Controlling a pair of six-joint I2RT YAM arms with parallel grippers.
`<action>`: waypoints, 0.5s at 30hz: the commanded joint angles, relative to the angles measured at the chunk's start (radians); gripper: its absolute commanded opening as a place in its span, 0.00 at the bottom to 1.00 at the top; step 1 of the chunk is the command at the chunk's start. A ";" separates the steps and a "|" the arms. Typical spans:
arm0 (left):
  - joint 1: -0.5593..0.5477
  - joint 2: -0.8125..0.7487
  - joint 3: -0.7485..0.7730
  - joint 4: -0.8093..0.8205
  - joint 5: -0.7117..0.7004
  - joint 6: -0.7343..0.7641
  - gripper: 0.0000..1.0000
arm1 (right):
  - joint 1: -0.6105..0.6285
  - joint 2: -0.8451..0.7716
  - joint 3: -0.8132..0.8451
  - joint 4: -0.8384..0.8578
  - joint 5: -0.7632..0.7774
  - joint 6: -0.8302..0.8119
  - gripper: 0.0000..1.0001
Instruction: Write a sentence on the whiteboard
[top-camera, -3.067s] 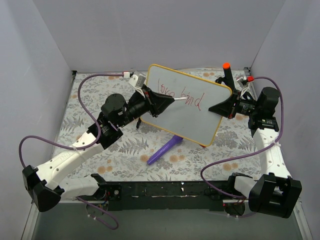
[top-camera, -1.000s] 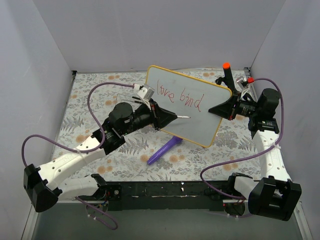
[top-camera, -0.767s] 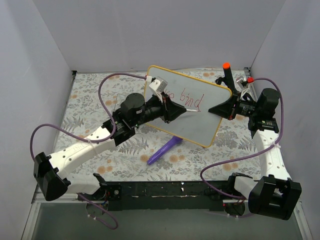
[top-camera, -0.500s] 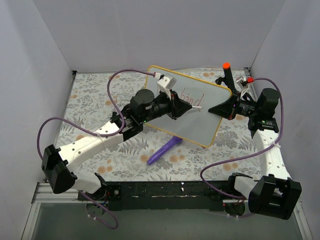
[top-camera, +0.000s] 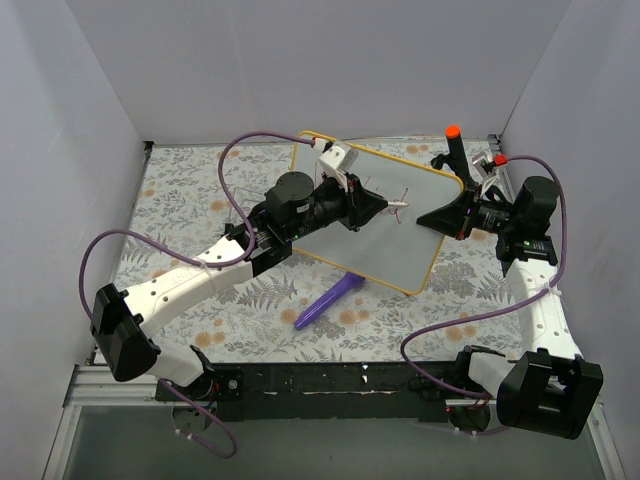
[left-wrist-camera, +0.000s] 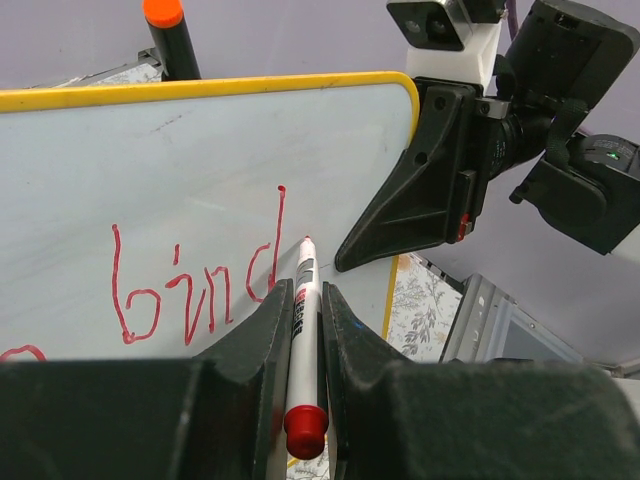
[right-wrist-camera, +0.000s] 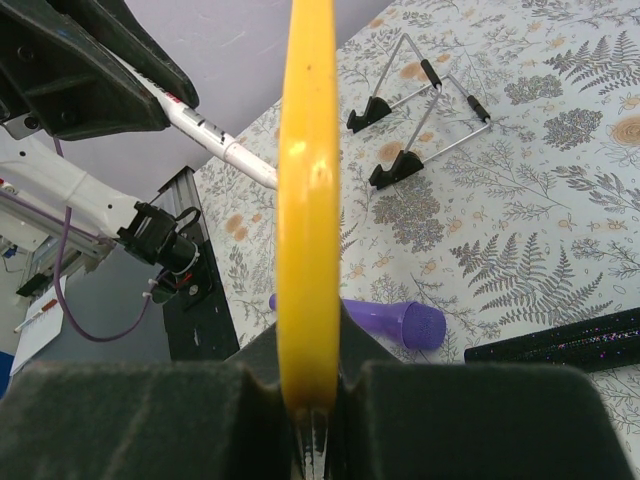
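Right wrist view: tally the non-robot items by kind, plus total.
whiteboard: 1
white marker: 1
wire stand: 1
purple tube: 1
black glitter stick: 1
Total: 5

Fern-print table (top-camera: 190, 195) carries a purple tube (top-camera: 328, 302) and wire stand (right-wrist-camera: 373, 113).

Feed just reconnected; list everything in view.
whiteboard: 1, white, yellow frame, mid-table
writing: 1 word showing, red, on whiteboard
marker: 1, white, by the writing
tube: 1, purple, on cloth
wire stand: 1, black-footed, on cloth
glitter stick: 1, black, on cloth
cloth: 1, floral, over table
left tool: 1, black, shut on marker
right tool: 1, black, shut on whiteboard
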 joint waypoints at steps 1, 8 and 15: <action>-0.007 -0.004 0.043 0.002 -0.008 0.022 0.00 | 0.002 -0.015 0.016 0.097 -0.046 0.020 0.01; -0.007 0.010 0.055 -0.006 0.012 0.017 0.00 | 0.001 -0.015 0.017 0.096 -0.046 0.020 0.01; -0.005 0.025 0.067 -0.018 0.017 0.017 0.00 | 0.002 -0.017 0.017 0.096 -0.047 0.021 0.01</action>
